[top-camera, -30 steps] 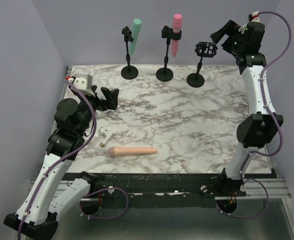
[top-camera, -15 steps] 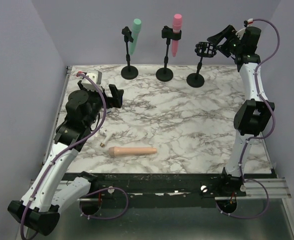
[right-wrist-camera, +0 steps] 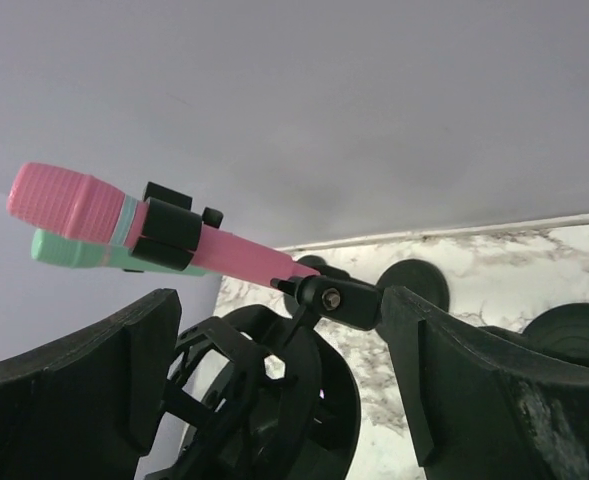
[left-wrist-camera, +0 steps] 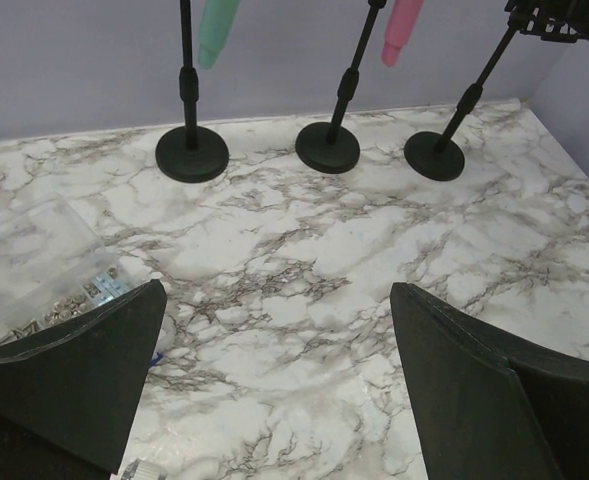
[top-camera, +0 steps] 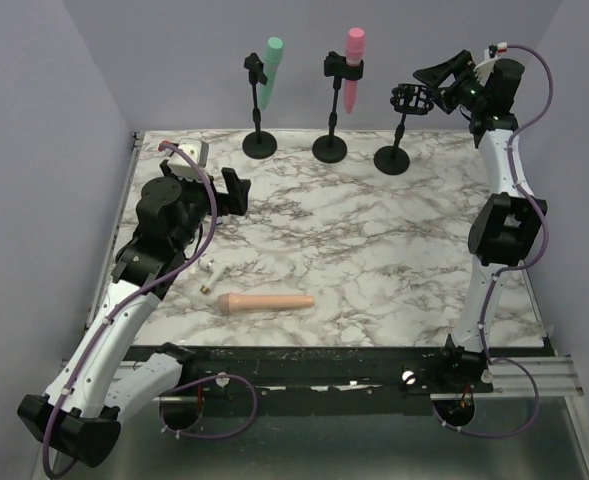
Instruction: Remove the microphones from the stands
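Pink plastic stick microphone [top-camera: 355, 45] — probably light, stiff, slick; grip head above black clip [top-camera: 336, 67] — left fingers [left-wrist-camera: 64, 370], right fingers [right-wrist-camera: 494, 400] apart.

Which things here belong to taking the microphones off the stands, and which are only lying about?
Job: pink microphone; green microphone; empty shock-mount stand; peach microphone, already lying loose; right gripper, open.
Lying about: small white object; clear box of small parts.
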{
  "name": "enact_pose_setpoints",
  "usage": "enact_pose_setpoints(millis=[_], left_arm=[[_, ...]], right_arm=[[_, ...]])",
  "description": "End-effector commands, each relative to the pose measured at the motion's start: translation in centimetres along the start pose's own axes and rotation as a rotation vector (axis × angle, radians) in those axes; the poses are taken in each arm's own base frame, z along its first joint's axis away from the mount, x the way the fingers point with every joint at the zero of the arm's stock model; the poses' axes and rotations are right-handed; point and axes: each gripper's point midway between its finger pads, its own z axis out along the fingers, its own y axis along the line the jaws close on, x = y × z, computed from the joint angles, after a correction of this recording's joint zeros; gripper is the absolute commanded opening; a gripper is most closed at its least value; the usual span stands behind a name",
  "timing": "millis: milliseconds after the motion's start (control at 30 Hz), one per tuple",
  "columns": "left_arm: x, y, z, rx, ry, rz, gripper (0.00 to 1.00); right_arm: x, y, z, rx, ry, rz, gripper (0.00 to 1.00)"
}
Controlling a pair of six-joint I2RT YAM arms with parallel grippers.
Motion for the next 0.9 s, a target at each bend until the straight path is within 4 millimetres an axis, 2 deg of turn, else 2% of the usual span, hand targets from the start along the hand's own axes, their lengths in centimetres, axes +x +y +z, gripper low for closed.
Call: enact_pose_setpoints(millis=[0,167,333,500,633,867], left_arm=[[-1.3,-1.2,-0.3,0.049,-0.025,-0.009,0.99],[-1.2,-1.1,-0.2,0.047,-0.020,-0.011,0.99],[-1.3,-1.1,-0.3,0.047,-0.022,-0.012,0.99],[-1.4,-1.7,-0.4,0.078,-0.019,-0.018,0.99],[-1.4,-1.9,-0.4,0.085,-0.015,-0.021,0.99],[-1.4,-1.9,-0.4,0.084,-0.013,-0.020,0.99]], right_arm=[[1.5,0.4,0.1,-0.105,0.044,0.127,0.91],[1.8,0.1,-0.5,-0.066,0.012,0.239,0.91],[1.9,0.8,-2.0,-0.072,-0.058,0.350,0.89],[1.5,1.8,-2.5,-0.078,-0.119,0.434,0.87],[1.4,1.7,-2.3,-0.056,-0.163,0.513,0.85],[2.0,3.3,-0.9,-0.066,-0.204,0.616,0.81]])
